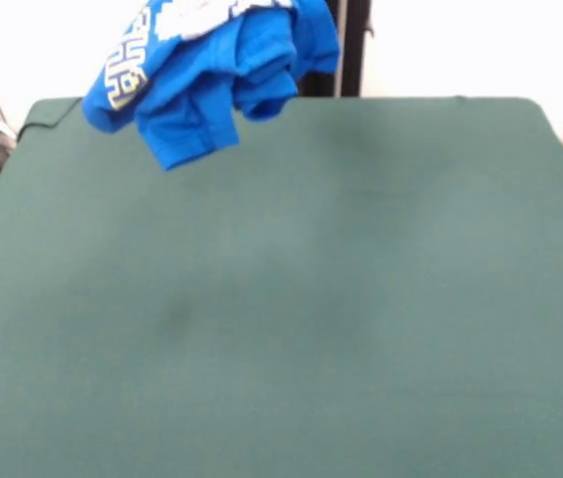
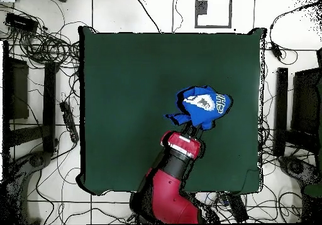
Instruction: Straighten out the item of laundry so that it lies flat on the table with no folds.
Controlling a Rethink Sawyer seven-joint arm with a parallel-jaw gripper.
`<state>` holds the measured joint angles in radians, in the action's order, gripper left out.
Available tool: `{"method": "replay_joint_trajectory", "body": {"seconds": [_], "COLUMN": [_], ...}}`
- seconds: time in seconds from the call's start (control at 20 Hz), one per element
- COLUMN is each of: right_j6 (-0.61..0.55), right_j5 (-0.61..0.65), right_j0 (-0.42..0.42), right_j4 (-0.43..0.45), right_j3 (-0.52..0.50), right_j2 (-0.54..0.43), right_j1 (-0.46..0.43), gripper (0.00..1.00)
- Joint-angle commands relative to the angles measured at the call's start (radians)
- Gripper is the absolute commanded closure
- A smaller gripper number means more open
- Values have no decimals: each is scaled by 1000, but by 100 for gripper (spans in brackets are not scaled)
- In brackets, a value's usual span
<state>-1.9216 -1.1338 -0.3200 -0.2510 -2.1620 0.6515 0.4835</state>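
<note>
The item of laundry (image 1: 211, 70), a bright blue T-shirt with white block letters, hangs bunched in the air above the middle part of the green table (image 1: 361, 299). Its lower folds dangle free of the cloth. In the overhead view the item of laundry (image 2: 201, 106) sits crumpled at the end of the red arm, right of the table's (image 2: 126, 97) middle. My gripper (image 2: 192, 128) is shut on the shirt, and the fabric covers its tips. The front view does not show the gripper.
The red and black arm (image 2: 173, 172) reaches in from the table's bottom edge in the overhead view. Cables and dark equipment (image 2: 38, 40) lie on the floor around the table. A black post (image 1: 356, 45) stands behind the table's far edge.
</note>
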Motion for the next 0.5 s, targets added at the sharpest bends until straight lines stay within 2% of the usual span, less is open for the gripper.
{"method": "replay_joint_trajectory", "body": {"seconds": [0.05,0.3,0.4,0.5], "right_j6": [-360,-350,-324,-288], "right_j5": [-224,-158,-62,66], "right_j0": [-8,12,11,-27], "right_j4": [17,162,253,321], "right_j3": [-201,-252,-251,-217], "right_j2": [14,105,163,231], "right_j1": [143,350,473,629], "gripper": [100,100,100,100]}}
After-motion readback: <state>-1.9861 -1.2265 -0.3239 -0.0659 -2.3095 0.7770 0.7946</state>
